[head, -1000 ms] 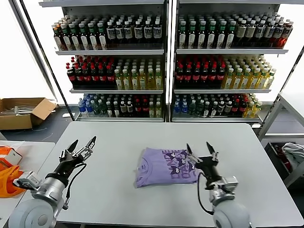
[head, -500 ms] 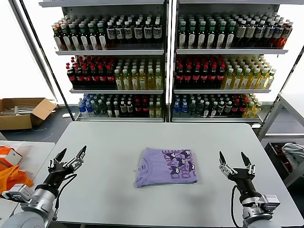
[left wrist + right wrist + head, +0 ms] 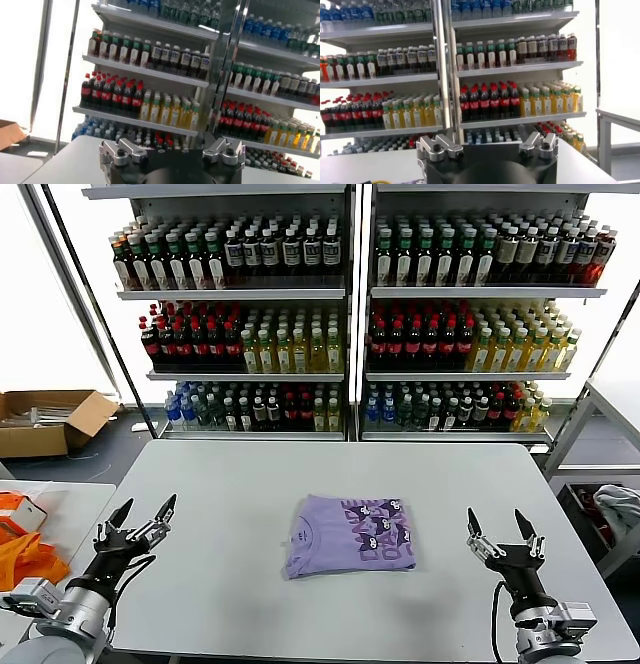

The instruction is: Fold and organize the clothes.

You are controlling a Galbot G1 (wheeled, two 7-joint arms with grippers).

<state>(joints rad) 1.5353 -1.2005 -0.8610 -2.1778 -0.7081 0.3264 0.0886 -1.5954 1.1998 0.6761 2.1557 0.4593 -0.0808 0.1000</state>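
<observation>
A lavender T-shirt (image 3: 347,536) lies folded into a rectangle at the middle of the grey table (image 3: 250,484), its dark purple cartoon print facing up on its right half. My left gripper (image 3: 142,515) is open and empty, raised above the table's left front, well left of the shirt. My right gripper (image 3: 501,525) is open and empty, raised above the table's right front, to the right of the shirt. Both wrist views look at the drink shelves and only the right one shows a sliver of the shirt, at its bottom edge.
Shelves of bottled drinks (image 3: 345,314) stand behind the table. Bright orange fabric (image 3: 20,559) lies on a side table at the far left. A cardboard box (image 3: 50,419) sits on the floor at the left. Pale cloth (image 3: 618,509) lies at the far right.
My right gripper has drawn back from the shirt's right edge to the table's right front. My left gripper has drawn back to the left and lower. The shirt lies still.
</observation>
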